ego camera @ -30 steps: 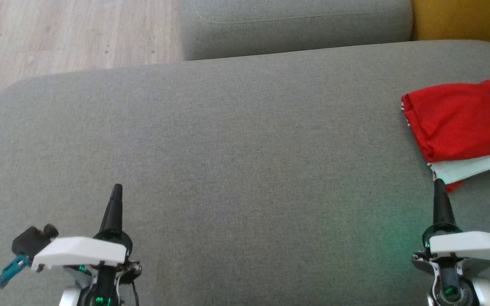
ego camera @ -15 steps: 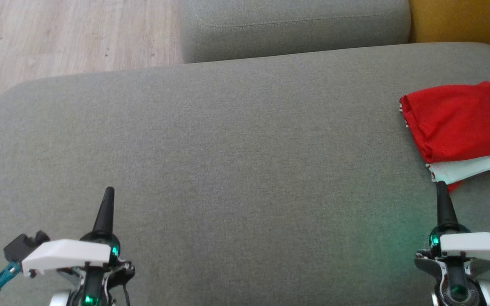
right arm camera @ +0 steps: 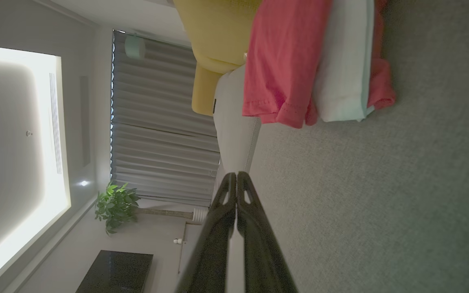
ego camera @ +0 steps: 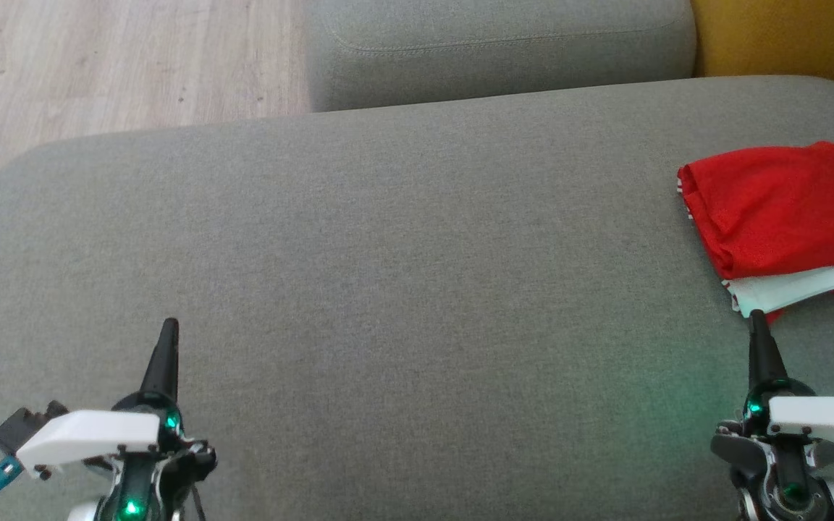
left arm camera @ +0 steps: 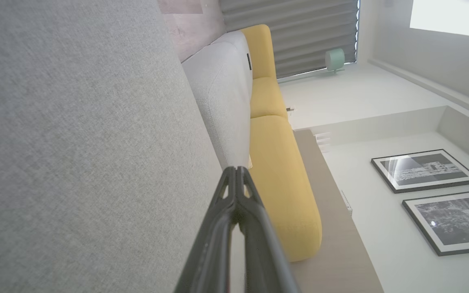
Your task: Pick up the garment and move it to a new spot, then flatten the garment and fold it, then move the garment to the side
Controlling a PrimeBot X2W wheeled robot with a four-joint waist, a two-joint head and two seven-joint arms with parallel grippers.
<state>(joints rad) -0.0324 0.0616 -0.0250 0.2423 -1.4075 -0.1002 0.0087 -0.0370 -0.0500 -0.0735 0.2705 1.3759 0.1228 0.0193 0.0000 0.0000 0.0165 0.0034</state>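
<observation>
A folded red garment (ego camera: pixel 779 206) with a white panel along its near edge lies at the right side of the grey sofa seat (ego camera: pixel 402 275); it runs off the head view's right edge. The right wrist view has the garment (right arm camera: pixel 291 57) at the top. My right gripper (ego camera: pixel 756 318) is shut and empty, its tip just short of the garment's near corner. Far off at the lower left, my left gripper (ego camera: pixel 169 327) is shut and empty over bare cushion. Both wrist views show fingertips pressed together: left gripper (left arm camera: pixel 237 170), right gripper (right arm camera: pixel 234 175).
A second grey cushion (ego camera: pixel 496 43) sits behind the seat, with a yellow cushion (ego camera: pixel 786 36) at the back right. Wooden floor (ego camera: pixel 98 65) lies beyond the seat's left and far edge. Broad bare cushion stretches between the two grippers.
Both grippers have barely moved, the left one drifting slightly left. The garment lies as before; the view has shifted slightly.
</observation>
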